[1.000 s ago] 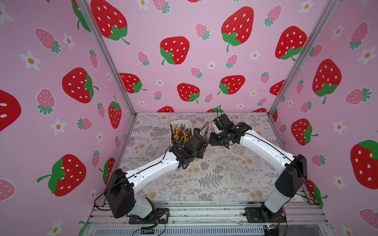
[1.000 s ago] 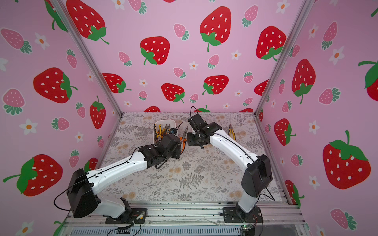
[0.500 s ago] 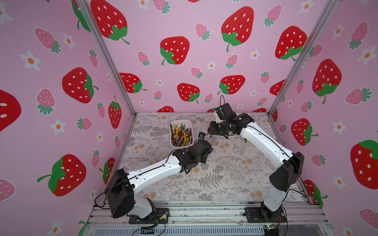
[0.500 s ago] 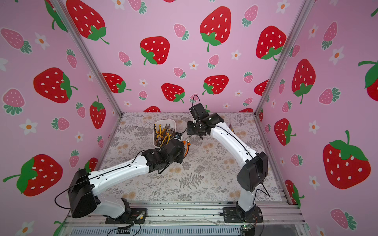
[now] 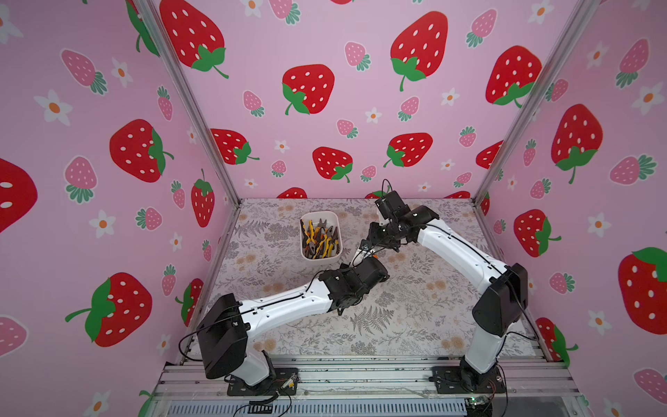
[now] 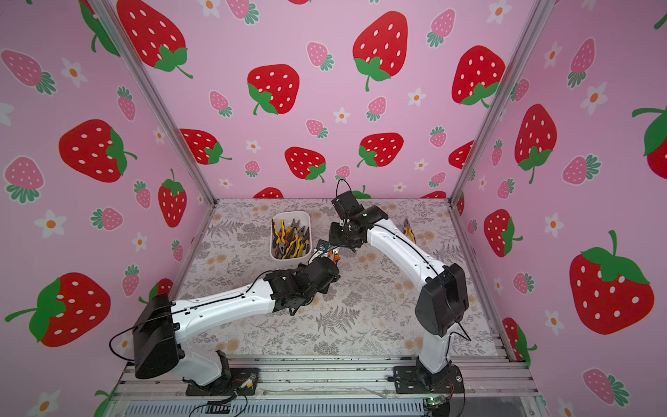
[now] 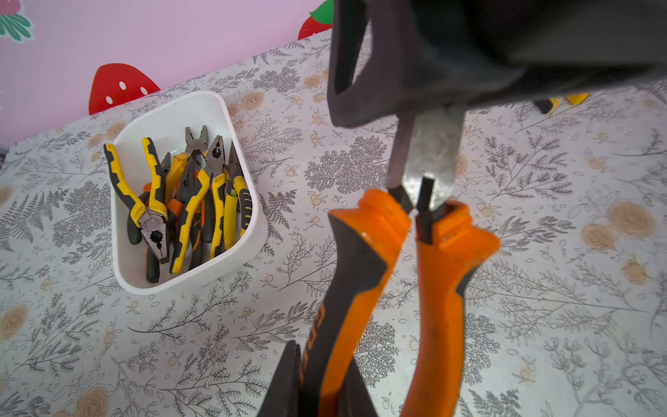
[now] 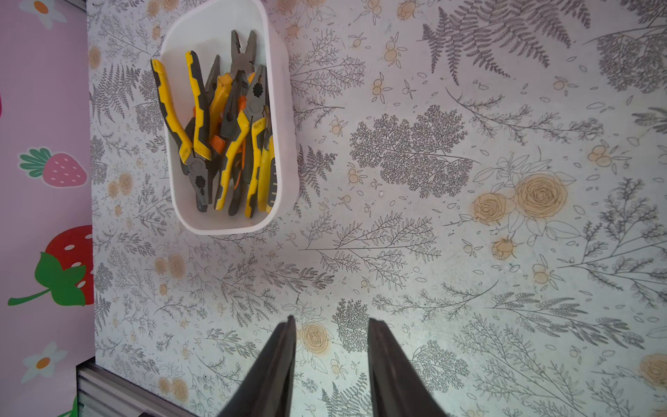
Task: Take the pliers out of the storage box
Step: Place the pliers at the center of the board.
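Left gripper (image 7: 321, 382) is clamped on orange pliers (image 7: 364, 274) by the rubber handles, above the counter (image 7: 541, 289) just right of the box (image 7: 260, 224) where the other pliers (image 7: 187, 202) lie tangled; right gripper (image 8: 330, 361) apart, empty; likely stiff, head-heavy steel, so grip sleeves near the pivot, not slick metal.

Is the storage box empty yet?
Not empty: a pile of pliers lies inside the box.
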